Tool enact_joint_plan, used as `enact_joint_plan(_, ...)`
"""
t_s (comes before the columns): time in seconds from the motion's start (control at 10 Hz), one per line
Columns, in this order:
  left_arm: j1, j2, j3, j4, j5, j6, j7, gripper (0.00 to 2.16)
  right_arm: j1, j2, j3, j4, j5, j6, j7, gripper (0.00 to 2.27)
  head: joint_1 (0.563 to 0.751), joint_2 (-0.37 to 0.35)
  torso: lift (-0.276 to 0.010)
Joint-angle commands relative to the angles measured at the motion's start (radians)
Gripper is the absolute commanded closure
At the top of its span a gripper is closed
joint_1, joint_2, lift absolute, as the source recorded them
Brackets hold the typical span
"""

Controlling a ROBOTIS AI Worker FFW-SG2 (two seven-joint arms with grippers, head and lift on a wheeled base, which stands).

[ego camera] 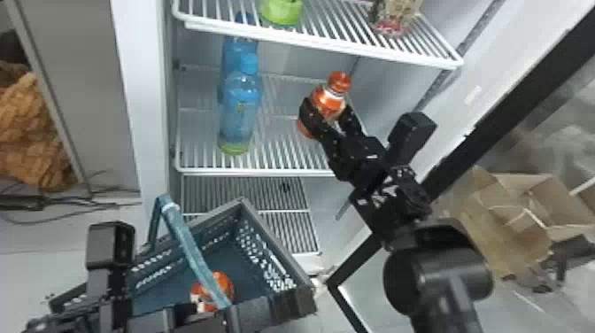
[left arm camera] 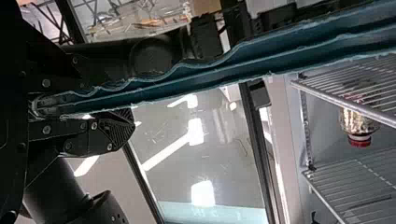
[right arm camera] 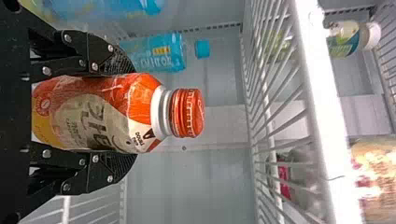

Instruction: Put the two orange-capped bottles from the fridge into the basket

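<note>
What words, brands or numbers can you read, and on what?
Nothing quotable with certainty.
Orange-capped bottle in the right hand: large lettering, unclear; small print, too tiny.
Its cap: markings, too blurred.
Blue-capped bottle: lettering, too blurred.
White-capped bottle: label print, too blurred.
Pale blue strip: faint marks, too blurred.

orange cap on the bottle (right arm camera: pixel 180 112), blue bottles (ego camera: pixel 241 104), teal handle (ego camera: pixel 186 243), white wire shelf (ego camera: pixel 248 170), black claw (ego camera: pixel 334 121)
</note>
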Motion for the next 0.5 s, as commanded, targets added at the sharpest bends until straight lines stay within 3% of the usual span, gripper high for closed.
enact_joint_plan(0.0,0.001,0.0,0.0,0.0,-0.002,0.004,0.0,1.15,0.075,0.0,-0.016,-0.121,-0.033,0.078,0.011,0.7,0.695,-0.35,-0.235)
enact_joint_plan(0.4,-0.001,0.0,0.002,0.0,-0.006,0.011,0.0,1.15,0.276,-0.028,0.034,-0.445,-0.185,0.226,0.039,0.7,0.695,-0.35,-0.235)
